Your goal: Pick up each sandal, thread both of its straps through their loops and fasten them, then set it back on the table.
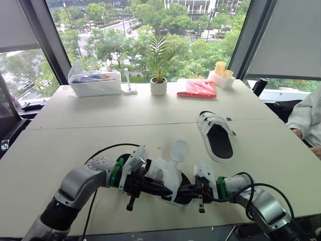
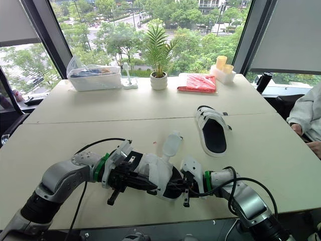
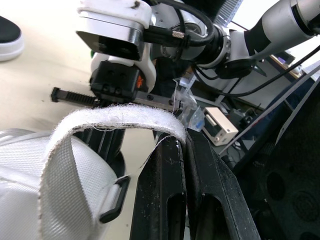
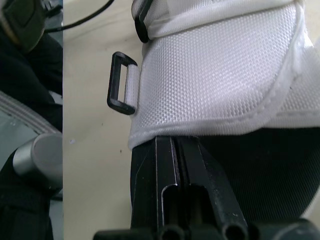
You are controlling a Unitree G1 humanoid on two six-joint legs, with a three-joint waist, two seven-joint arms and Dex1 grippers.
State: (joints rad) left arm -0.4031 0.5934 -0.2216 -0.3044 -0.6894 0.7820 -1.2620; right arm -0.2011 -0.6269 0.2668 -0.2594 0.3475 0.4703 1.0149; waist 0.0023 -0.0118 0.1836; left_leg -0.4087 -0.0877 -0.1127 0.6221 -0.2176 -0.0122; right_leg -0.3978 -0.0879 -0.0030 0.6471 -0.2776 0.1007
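A white sandal [image 1: 168, 175] with a black sole sits near the table's front edge, held between both grippers. One loose strap [image 1: 178, 149] stands upright from it. My left gripper [image 3: 182, 140] is shut on the end of another white strap [image 3: 110, 117], which arches over from the upper; a black loop [image 3: 115, 200] hangs beside it. My right gripper [image 4: 175, 145] is shut on the sandal's edge, where the white upper [image 4: 215, 75] meets the black sole [image 4: 270, 170]. Another black loop [image 4: 122, 82] hangs free at the upper's side. The second sandal [image 1: 215, 135] lies flat at the right.
At the table's far edge stand a clear plastic box [image 1: 95, 83], a potted plant [image 1: 158, 85], a red packet [image 1: 196, 88] and yellow cups [image 1: 220, 68]. A person's sleeve [image 1: 308, 115] rests at the right edge. Cables trail from both arms.
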